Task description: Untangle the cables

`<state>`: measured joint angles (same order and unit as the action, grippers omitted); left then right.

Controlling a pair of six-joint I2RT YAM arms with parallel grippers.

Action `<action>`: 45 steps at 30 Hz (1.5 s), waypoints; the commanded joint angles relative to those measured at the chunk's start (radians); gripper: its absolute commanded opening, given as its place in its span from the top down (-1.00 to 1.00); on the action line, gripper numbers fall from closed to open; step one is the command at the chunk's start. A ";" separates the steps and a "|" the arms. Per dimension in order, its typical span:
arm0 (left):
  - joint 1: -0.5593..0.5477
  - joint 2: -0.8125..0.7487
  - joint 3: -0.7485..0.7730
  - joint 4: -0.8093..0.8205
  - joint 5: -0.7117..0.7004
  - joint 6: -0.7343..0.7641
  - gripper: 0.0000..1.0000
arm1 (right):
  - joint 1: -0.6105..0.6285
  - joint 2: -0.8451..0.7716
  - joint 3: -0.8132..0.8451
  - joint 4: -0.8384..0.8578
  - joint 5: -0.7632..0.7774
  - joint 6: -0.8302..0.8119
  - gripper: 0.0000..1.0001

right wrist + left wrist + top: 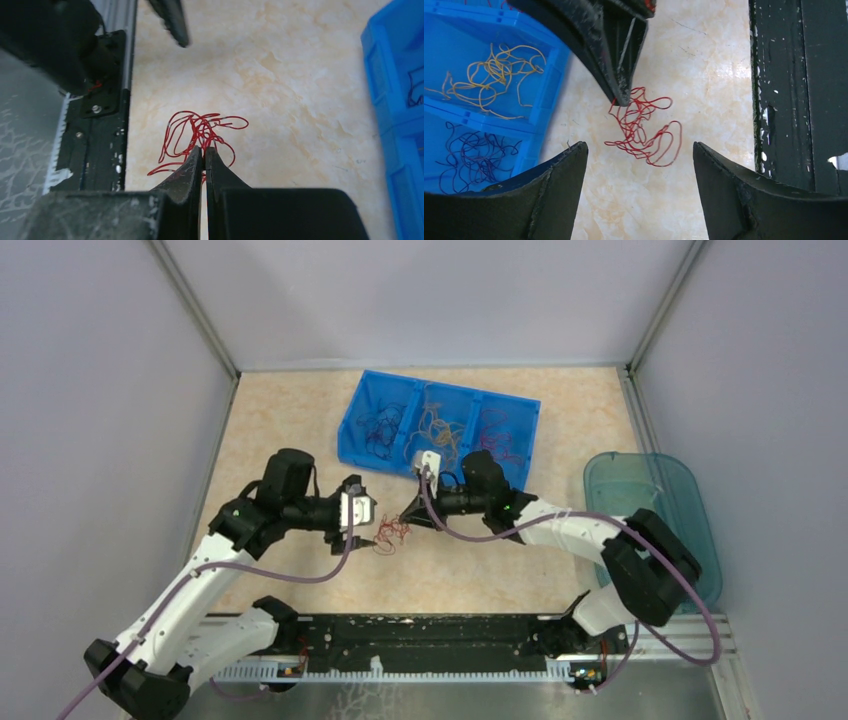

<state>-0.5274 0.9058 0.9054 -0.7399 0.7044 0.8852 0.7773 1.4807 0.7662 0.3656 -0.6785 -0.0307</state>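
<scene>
Right gripper is clamped tight, fingertips pressed together with barely a slit between them, and a strand of the red cables is pinched right at the tips. Red shows in the narrow gap lower down between the fingers too. The rest of that red bundle fans out in loops just beyond the tips, hanging above the table.

From the left wrist view, the left gripper is spread wide, one finger on either side of the red cables, touching nothing that can be seen. The right gripper pokes in from the top, its point buried in the upper edge of the tangle.

From above, the two arms meet nose to nose in the middle of the table, left gripper and right gripper with the red cables between them.

Further back sits the blue bin, apart from the red tangle. Orange-yellow cables fill its middle compartment and dark purple cables the one beside it. A third compartment holds more red strands.

Off to the right a teal tub stands near the table edge. A black rail runs along the near side.
</scene>
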 commanded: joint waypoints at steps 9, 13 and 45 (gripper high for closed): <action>0.002 0.048 0.183 -0.077 0.140 0.064 -0.31 | 0.133 -0.221 0.047 -0.126 -0.186 -0.134 1.00; -0.004 0.065 0.206 -0.210 0.222 0.131 -0.33 | 0.140 -0.224 0.075 -0.122 -0.188 -0.121 1.00; -0.020 -0.003 0.119 -0.160 0.193 0.092 0.16 | 0.200 -0.178 0.186 -0.114 -0.184 -0.106 1.00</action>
<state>-0.5434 0.9131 1.0328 -0.9127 0.8841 0.9802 0.9623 1.3102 0.9001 0.1677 -0.8501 -0.1459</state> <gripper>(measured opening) 0.429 0.014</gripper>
